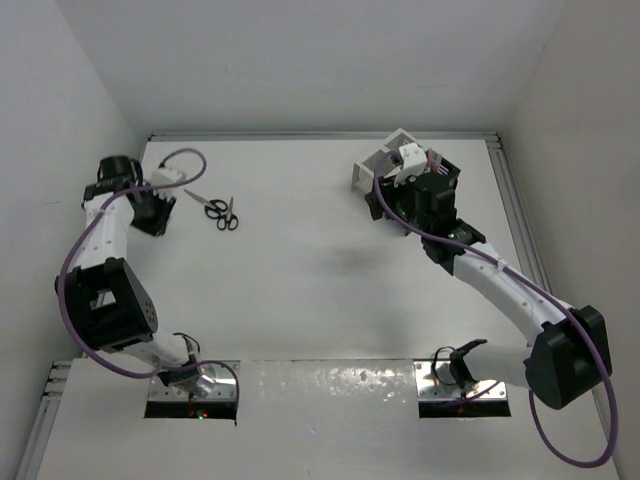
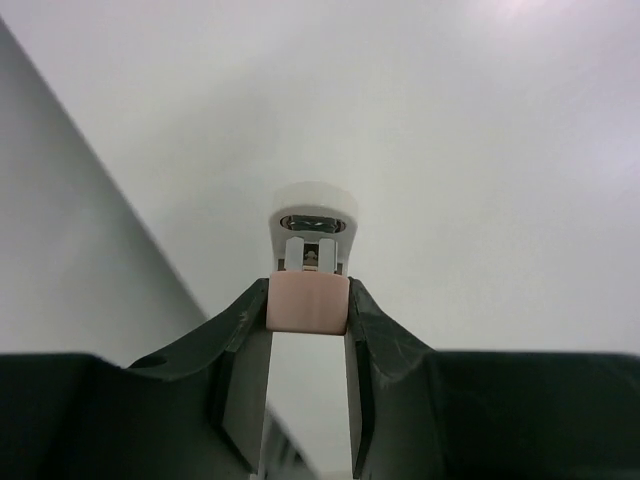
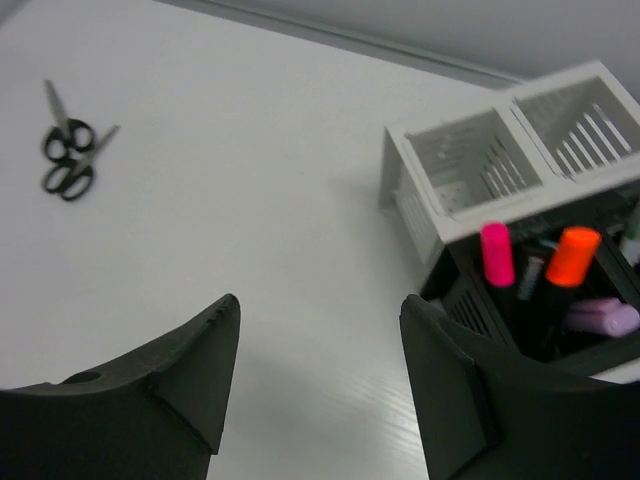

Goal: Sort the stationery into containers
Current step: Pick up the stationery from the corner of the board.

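Observation:
My left gripper [image 2: 308, 296] is shut on a small pale pink piece of stationery [image 2: 308, 312] with a white rounded end [image 2: 315, 212], held off the surface. Seen from above, this gripper [image 1: 150, 212] hangs at the far left, just left of two pairs of black-handled scissors [image 1: 220, 211] lying on the table. My right gripper [image 3: 318, 305] is open and holds nothing; it hovers beside the black container [image 3: 470, 305]. That box holds a pink highlighter [image 3: 496, 255], an orange one [image 3: 573, 256] and a purple one [image 3: 602, 317]. The joined white container [image 3: 415, 215] shows bare compartments.
The two containers [image 1: 372, 172] stand at the back right, partly hidden under my right wrist [image 1: 425, 190]. White walls close the table at left, back and right, and a metal rail [image 1: 515, 200] runs down the right edge.

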`<act>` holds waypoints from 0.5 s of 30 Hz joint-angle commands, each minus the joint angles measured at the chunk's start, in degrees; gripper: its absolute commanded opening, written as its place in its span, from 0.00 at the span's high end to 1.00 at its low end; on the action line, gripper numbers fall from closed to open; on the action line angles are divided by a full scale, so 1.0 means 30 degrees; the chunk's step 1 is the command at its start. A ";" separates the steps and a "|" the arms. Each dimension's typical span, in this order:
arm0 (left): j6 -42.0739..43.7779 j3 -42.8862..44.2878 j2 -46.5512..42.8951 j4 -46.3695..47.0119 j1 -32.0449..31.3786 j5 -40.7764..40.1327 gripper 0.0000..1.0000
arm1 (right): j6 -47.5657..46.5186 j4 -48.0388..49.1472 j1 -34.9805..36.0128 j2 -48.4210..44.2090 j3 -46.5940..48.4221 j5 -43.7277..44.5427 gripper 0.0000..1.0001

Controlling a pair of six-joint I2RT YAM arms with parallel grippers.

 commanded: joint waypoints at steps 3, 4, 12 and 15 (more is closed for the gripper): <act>-0.5524 0.5227 0.1209 0.0403 -0.4049 0.9184 1.00 | 0.1585 0.0605 0.0720 0.0318 0.2438 -0.3508 0.39; -0.5939 0.5672 0.1356 0.0696 -0.4610 0.9718 1.00 | 0.1852 0.0870 0.0867 0.0522 0.2555 -0.3889 0.40; -0.8051 0.8430 0.1417 0.2456 -0.9794 1.2212 1.00 | 0.5628 0.5761 0.2244 0.3187 0.4137 -0.6732 0.48; -0.8140 0.8460 0.0948 0.2750 -1.1085 1.2711 1.00 | 0.6508 0.6876 0.2567 0.4298 0.4898 -0.7812 0.44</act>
